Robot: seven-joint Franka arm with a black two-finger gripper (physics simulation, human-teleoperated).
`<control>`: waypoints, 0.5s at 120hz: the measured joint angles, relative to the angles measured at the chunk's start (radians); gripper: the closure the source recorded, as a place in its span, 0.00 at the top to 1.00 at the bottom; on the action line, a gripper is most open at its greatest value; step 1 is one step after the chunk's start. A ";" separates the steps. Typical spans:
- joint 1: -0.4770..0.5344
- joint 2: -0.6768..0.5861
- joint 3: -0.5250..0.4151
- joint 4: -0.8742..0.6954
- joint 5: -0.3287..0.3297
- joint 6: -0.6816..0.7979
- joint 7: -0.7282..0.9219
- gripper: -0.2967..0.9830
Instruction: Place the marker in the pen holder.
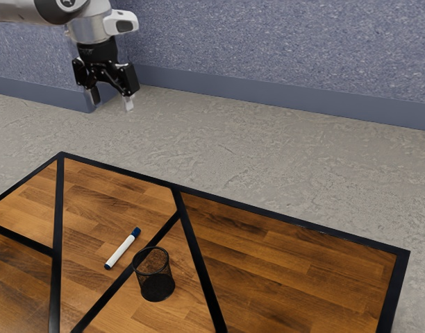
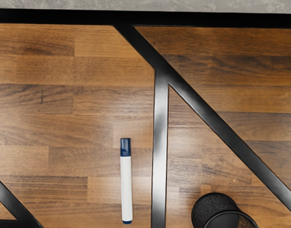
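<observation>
In the exterior view the arm [image 1: 32, 12] is holding the tool [image 1: 112, 101] high and well away from the bench [image 1: 289, 243]; its two fingers are standing apart, with nothing between them. The marker [image 1: 121, 248] is lying flat on the bench, just beside the pen holder [image 1: 155, 277], which is standing upright. So the step in hand is, I judge, the approach to the marker: the grasp is yet to come, and the holder is only mattering now as something to avoid knocking.

In the wrist view the marker is lying along the dark strip [image 2: 160, 142], with its blue cap [image 2: 125, 147] pointing toward the bench's edge and the floor [image 2: 145, 4] beyond. The holder is sitting across the strip from it, not touching it. The next move is probably calling for the tool to be travelling over the marker, lining up so the fingers are straddling the barrel crosswise, then lowering. Going in off-centre could be rolling the marker; later, the pen will be needing tipping upright above the rim.
</observation>
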State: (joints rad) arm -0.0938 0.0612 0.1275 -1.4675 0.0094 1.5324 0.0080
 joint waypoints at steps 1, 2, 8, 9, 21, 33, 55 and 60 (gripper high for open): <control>0.002 0.000 -0.003 0.003 0.000 -0.001 0.000 0.77; 0.004 -0.001 -0.006 0.005 0.001 -0.002 0.000 0.77; 0.005 0.000 -0.016 0.019 0.003 -0.008 0.000 0.77; 0.005 0.000 -0.016 0.020 0.003 -0.009 0.000 0.77; -0.008 0.000 -0.021 0.019 0.007 -0.016 0.000 0.77; -0.013 -0.002 -0.021 -0.065 0.016 0.006 0.000 0.77; -0.002 0.041 -0.020 -0.255 0.025 0.142 0.002 0.77; -0.001 0.065 -0.020 -0.264 0.026 0.172 0.003 0.77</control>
State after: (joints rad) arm -0.0950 0.1267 0.1074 -1.7320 0.0355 1.7046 0.0109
